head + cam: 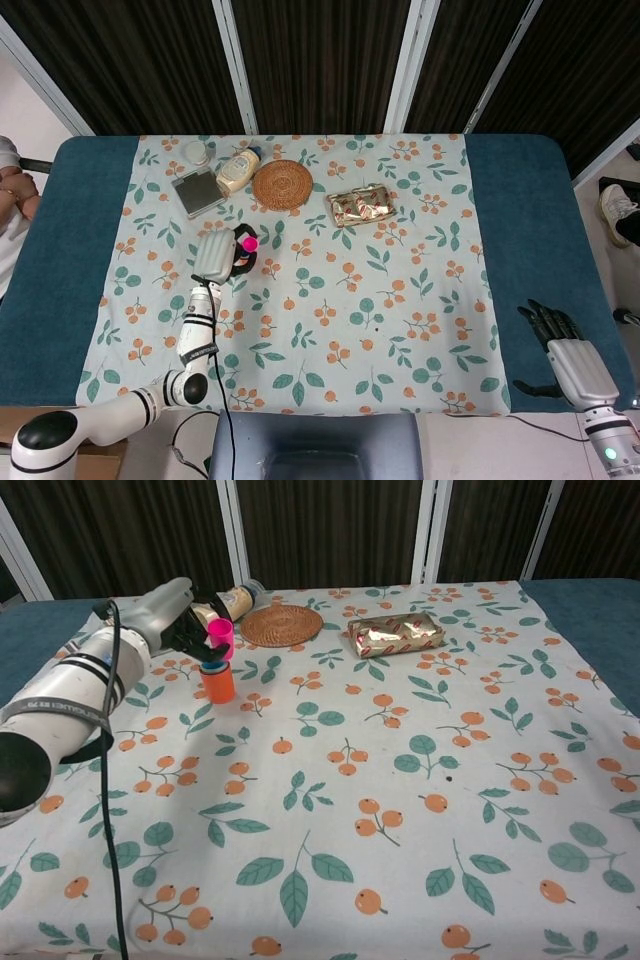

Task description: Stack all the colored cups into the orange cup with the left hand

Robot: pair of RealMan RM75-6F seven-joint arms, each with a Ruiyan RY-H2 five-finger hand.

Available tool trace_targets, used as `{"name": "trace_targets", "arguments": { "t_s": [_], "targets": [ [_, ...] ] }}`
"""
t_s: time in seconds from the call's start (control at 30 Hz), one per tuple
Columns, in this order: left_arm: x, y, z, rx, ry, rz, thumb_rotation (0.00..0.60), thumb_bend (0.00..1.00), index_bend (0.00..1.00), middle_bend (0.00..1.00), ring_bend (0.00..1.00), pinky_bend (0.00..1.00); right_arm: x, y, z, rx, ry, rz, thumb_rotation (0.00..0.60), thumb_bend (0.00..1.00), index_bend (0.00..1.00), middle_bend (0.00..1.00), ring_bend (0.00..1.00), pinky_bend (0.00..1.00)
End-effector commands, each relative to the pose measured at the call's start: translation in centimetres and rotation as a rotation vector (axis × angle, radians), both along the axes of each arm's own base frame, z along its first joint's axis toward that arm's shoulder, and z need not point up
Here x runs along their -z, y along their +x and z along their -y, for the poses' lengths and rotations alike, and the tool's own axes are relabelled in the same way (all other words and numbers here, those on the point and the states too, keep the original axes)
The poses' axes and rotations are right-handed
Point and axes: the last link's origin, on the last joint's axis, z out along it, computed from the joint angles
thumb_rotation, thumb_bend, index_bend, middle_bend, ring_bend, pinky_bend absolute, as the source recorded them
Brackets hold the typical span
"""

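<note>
Tablecloth [330, 810] with an orange-and-leaf print covers the middle of a blue table [520, 200]. At the near right corner, off the cloth, the right hand [565, 350] rests with its dark fingers apart and extended, holding nothing; the chest view does not show it. On the left side of the cloth, the left arm [80, 695] reaches away from the robot, and the left hand [178, 620] grips a pink cup [220, 638] between its dark fingers, mouth upward. The pink cup hangs directly above the orange cup [217, 681], which stands upright on the cloth with a blue cup nested inside; only a sliver of blue rim [212, 664] shows under the pink cup. Whether the pink cup's base already touches that rim cannot be told. Farther off, right of centre, lies a gold foil packet [396, 633]. Along the far edge, from centre toward the left, lie a round woven coaster [281, 625], a cream bottle [238, 171] on its side, a dark flat case [198, 192], and a small white jar [197, 152]. In the chest view the hand hides the case and the jar.
</note>
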Motion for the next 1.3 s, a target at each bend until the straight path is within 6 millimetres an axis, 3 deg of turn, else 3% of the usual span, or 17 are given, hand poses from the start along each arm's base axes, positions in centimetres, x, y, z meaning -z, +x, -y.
{"name": "trace_targets", "arguments": {
  "t_s": [0.03,0.47,0.53,0.63,0.7,0.9,0.97,1.0,1.07,1.1,1.13,1.23,1.3],
  "targets": [
    [0.3,-0.3,0.0,0.0,-0.003,-0.011,0.6,0.45,0.62,1.0,1.0,1.0,0.0,0.0,0.0,-0.001,-0.002,0.001,0.6,0.19,0.0,0.0,0.0,0.0],
    [0.3,-2.3,-0.4,-0.04,-0.013,-0.025,0.6,0.44,0.6,1.0,1.0,1.0,0.3,0.0,0.0,0.001,0.003,-0.009,0.6,0.19,0.0,0.0,0.0,0.0],
    [0.4,-2.6,-0.4,-0.041,-0.022,-0.036,0.6,0.43,0.47,1.0,1.0,1.0,0.3,0.0,0.0,0.001,0.003,-0.01,0.6,0.19,0.0,0.0,0.0,0.0],
    [0.5,-2.8,-0.3,-0.047,-0.041,-0.052,0.6,0.4,0.06,1.0,1.0,1.0,0.3,0.0,0.0,0.002,0.005,-0.01,0.6,0.19,0.0,0.0,0.0,0.0],
    [0.3,-2.7,-0.2,-0.043,-0.04,-0.039,0.6,0.39,0.0,1.0,1.0,1.0,0.3,0.0,0.1,0.001,0.004,-0.01,0.6,0.19,0.0,0.0,0.0,0.0],
    [-1.5,-2.7,1.3,0.012,-0.046,-0.007,0.6,0.37,0.0,0.96,1.0,1.0,0.3,0.0,0.0,-0.001,0.006,-0.01,0.6,0.19,0.0,0.0,0.0,0.0],
    [-3.0,-3.4,3.1,0.045,-0.053,-0.015,0.6,0.37,0.0,0.83,0.96,1.0,0.3,0.1,0.0,-0.002,0.006,-0.007,0.6,0.19,0.0,0.0,0.0,0.0],
    [-3.7,-3.9,4.2,0.061,-0.067,-0.027,0.6,0.37,0.0,0.7,0.87,0.98,0.3,0.1,0.0,-0.003,0.006,-0.007,0.6,0.19,0.0,0.0,0.0,0.0],
    [-5.9,-5.9,8.5,0.097,-0.142,-0.075,0.6,0.38,0.0,0.41,0.51,0.77,0.3,0.1,-0.1,-0.007,0.009,-0.009,0.6,0.19,0.0,0.0,0.0,0.0],
    [-6.6,-6.4,9.7,0.104,-0.159,-0.082,0.6,0.39,0.0,0.33,0.4,0.67,0.4,0.1,-0.2,-0.008,0.011,-0.01,0.6,0.19,0.0,0.0,0.0,0.0],
    [-8.1,-7.6,12.3,0.112,-0.182,-0.094,0.6,0.39,0.0,0.24,0.28,0.51,0.5,0.2,-0.2,-0.01,0.016,-0.013,0.6,0.19,0.0,0.0,0.0,0.0],
    [-11.9,-11.2,18.8,0.124,-0.228,-0.18,0.6,0.39,0.0,0.06,0.08,0.23,0.9,0.3,-0.4,-0.016,0.029,-0.026,0.6,0.19,0.0,0.0,0.0,0.0],
    [-14.2,-13.5,22.5,0.116,-0.196,-0.218,0.6,0.39,0.0,0.0,0.01,0.15,1.3,0.4,-0.6,-0.023,0.039,-0.034,0.6,0.19,0.0,0.0,0.0,0.0]
  ]
}}
